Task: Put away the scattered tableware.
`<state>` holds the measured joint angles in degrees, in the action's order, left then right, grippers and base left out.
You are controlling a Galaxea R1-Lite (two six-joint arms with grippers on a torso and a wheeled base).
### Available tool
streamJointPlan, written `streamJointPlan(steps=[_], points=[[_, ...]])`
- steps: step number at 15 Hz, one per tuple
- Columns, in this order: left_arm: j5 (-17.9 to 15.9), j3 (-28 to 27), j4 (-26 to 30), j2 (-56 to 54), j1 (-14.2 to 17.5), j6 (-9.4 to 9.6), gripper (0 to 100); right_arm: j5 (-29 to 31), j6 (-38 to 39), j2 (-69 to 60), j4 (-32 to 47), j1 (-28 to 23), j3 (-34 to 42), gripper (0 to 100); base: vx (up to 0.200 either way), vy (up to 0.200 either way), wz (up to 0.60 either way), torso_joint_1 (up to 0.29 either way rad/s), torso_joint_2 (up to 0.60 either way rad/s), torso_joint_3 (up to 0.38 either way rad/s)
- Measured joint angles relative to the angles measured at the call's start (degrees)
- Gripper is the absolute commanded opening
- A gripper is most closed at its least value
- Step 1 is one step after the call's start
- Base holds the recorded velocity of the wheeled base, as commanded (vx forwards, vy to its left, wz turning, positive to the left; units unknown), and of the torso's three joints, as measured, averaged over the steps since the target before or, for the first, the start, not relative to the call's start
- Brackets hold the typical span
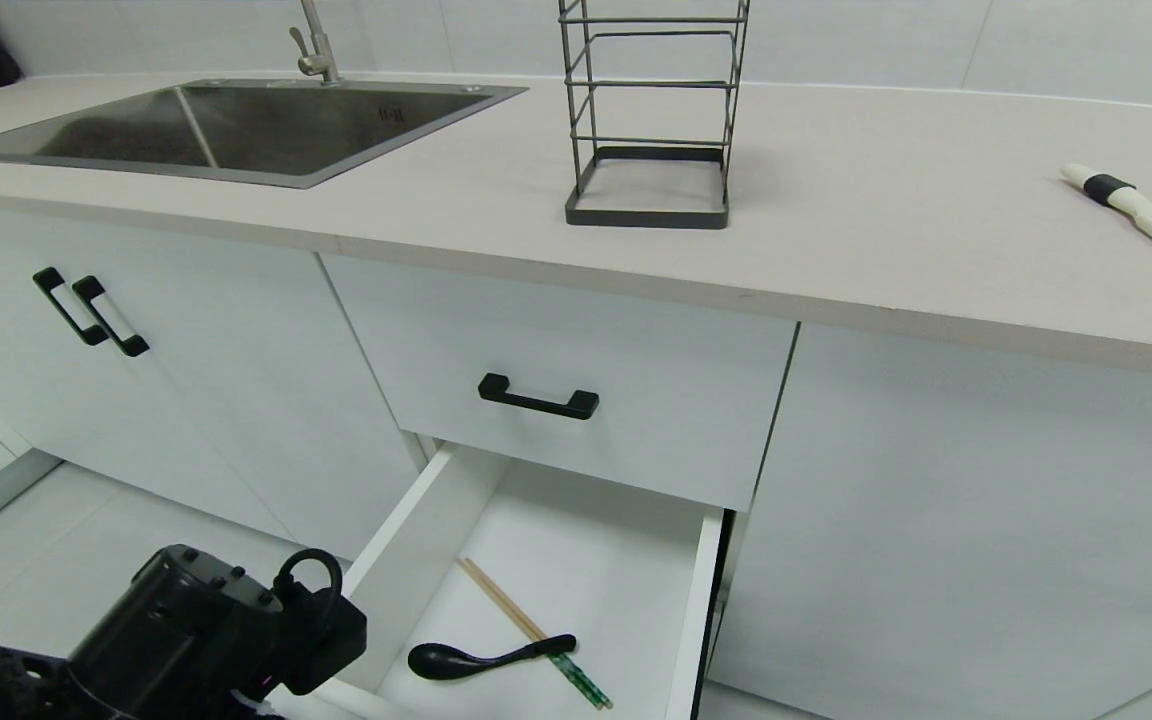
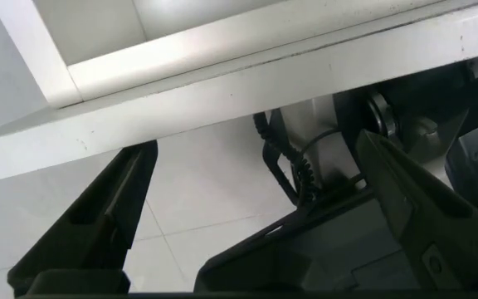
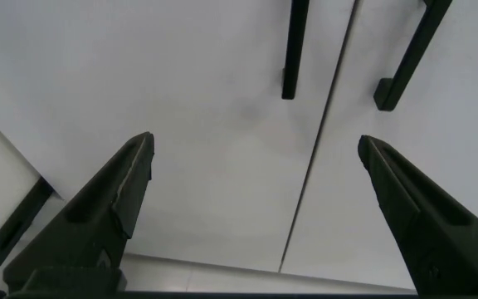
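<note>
Spoon and chopsticks lie in the open drawer — left tool and right tool both spread, empty.

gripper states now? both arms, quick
Left gripper: open, holding nothing.
Right gripper: open, holding nothing.

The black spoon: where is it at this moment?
In the head view, low and near the middle, the black spoon lies inside the open drawer, its handle crossing the chopsticks.
</note>
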<state>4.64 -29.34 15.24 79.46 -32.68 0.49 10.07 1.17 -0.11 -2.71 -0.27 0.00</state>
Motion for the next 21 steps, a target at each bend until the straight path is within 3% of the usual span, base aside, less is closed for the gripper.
streamJointPlan(steps=[15,21], points=[[-0.4,0.9,-11.3,3.2,0.0,0.11,100,-1.4,1.4,0.0,0.0,0.0,0.0,100,0.000,0.000,0.00,0.000,0.00,0.000],[-0.4,1.8,-20.7,5.9,0.4,0.06,100,-1.4,1.6,0.0,0.1,0.0,0.0,100,0.000,0.000,0.00,0.000,0.00,0.000]])
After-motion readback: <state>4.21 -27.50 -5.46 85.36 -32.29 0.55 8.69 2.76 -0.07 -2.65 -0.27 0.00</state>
